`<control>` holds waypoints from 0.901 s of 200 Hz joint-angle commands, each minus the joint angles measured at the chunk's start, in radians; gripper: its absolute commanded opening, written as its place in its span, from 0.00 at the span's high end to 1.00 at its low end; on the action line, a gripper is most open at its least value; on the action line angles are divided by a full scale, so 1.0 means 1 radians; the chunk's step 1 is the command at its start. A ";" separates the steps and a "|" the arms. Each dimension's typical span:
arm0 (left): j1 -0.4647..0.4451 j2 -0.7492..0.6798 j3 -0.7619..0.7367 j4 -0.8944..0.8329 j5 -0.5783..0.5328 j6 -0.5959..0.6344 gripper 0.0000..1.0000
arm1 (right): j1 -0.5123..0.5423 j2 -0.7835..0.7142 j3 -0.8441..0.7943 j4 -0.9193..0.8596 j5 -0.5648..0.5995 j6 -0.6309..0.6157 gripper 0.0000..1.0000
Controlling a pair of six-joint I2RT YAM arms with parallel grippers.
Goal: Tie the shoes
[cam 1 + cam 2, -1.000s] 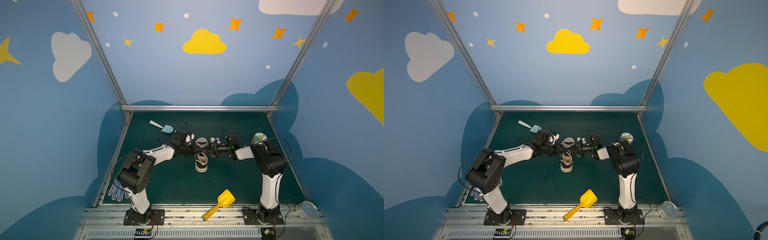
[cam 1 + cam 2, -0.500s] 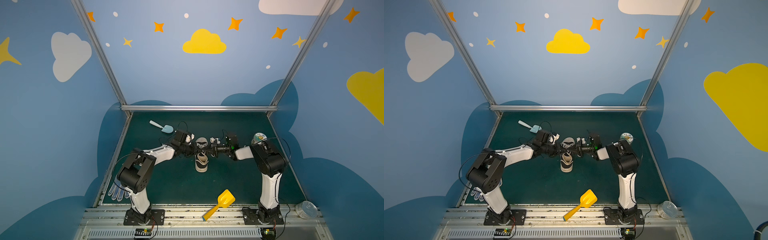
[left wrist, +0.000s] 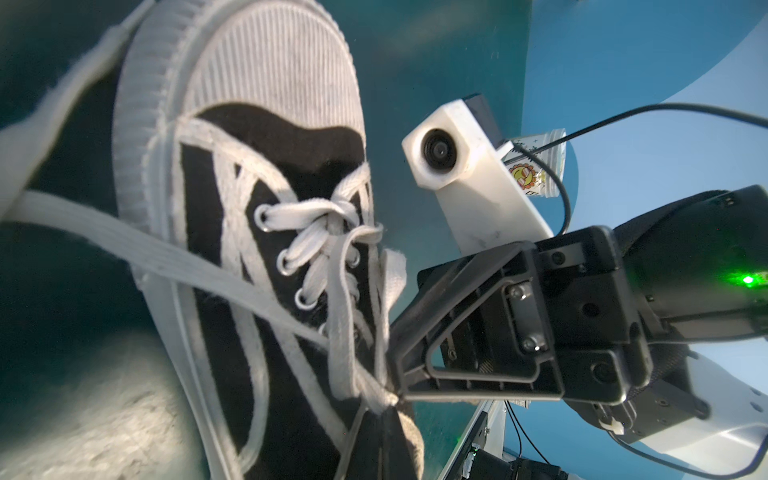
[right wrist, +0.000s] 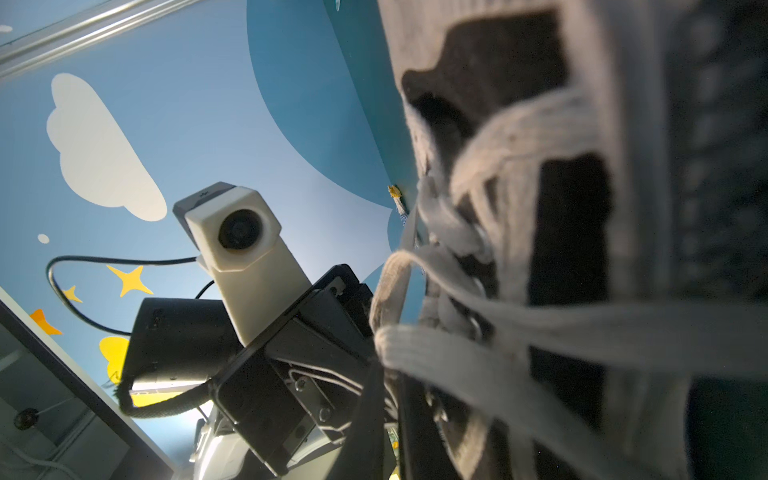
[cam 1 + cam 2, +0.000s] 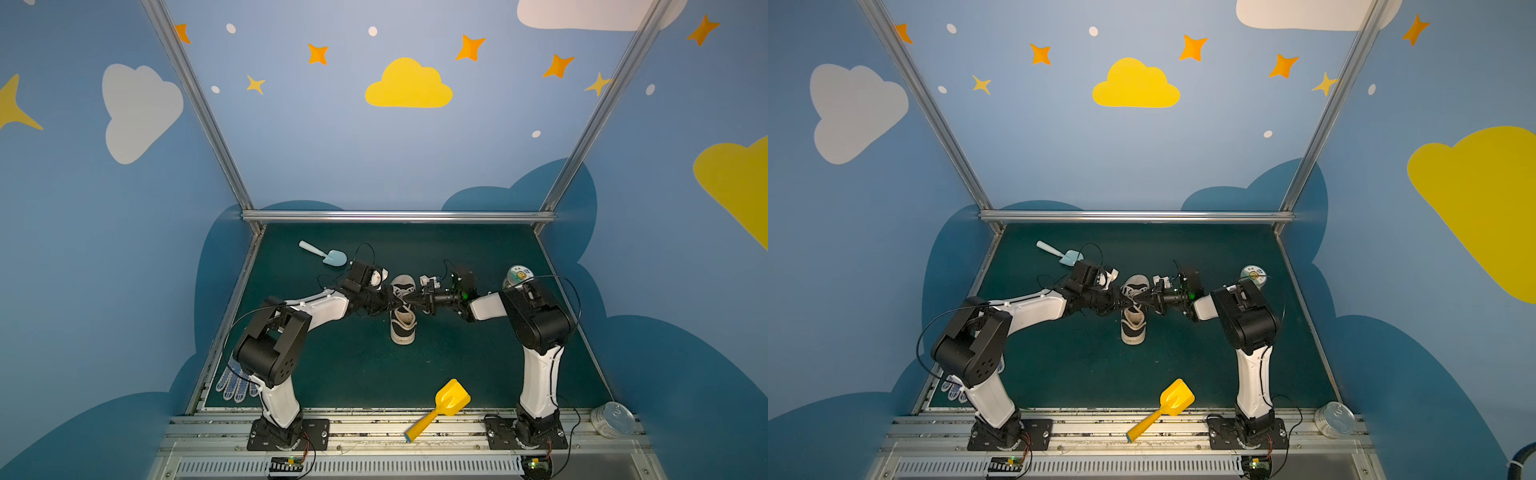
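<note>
Slippage threatens: sneaker (image 5: 402, 322) sits mid-table (image 5: 332, 365). Left hand (image 5: 390, 302), reaching from 9 o'clock, is clenched on the laces (image 3: 332, 257) at their crossing. Right hand (image 5: 415, 300) meets it from 3 o'clock, grip unclear. Any loosening would likely slacken the crossing.

The sneaker (image 5: 402, 328) sits centrally on the mat (image 5: 332, 370). From it: spade (image 5: 328, 255) at 10 o'clock, cup (image 5: 517, 275) at 2, tin (image 5: 612, 419) at 4 off the mat, scoop (image 5: 451, 401) at 5 across the front edge, glove (image 5: 232, 384) at 8, just inside the side edge.
</note>
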State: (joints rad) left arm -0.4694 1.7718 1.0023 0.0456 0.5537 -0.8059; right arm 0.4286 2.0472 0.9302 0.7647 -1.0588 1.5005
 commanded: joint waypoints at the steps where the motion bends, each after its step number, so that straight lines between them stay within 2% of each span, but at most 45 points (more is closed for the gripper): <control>1: 0.005 -0.051 -0.003 -0.049 -0.010 0.035 0.96 | -0.013 -0.019 -0.014 -0.029 -0.006 -0.033 0.83; 91: 0.005 -0.075 -0.024 -0.073 -0.009 0.045 0.95 | -0.015 -0.042 0.002 -0.070 -0.012 -0.066 0.73; 150: 0.006 -0.069 -0.022 -0.069 -0.005 0.046 0.94 | -0.001 -0.030 0.033 -0.111 -0.019 -0.066 0.74; 180: 0.006 -0.068 -0.022 -0.072 0.000 0.049 0.94 | 0.004 -0.023 0.044 -0.111 -0.018 -0.065 0.77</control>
State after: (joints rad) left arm -0.4694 1.7241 0.9848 -0.0086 0.5434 -0.7807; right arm 0.4206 2.0434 0.9478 0.6743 -1.0603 1.4506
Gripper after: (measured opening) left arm 0.060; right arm 0.246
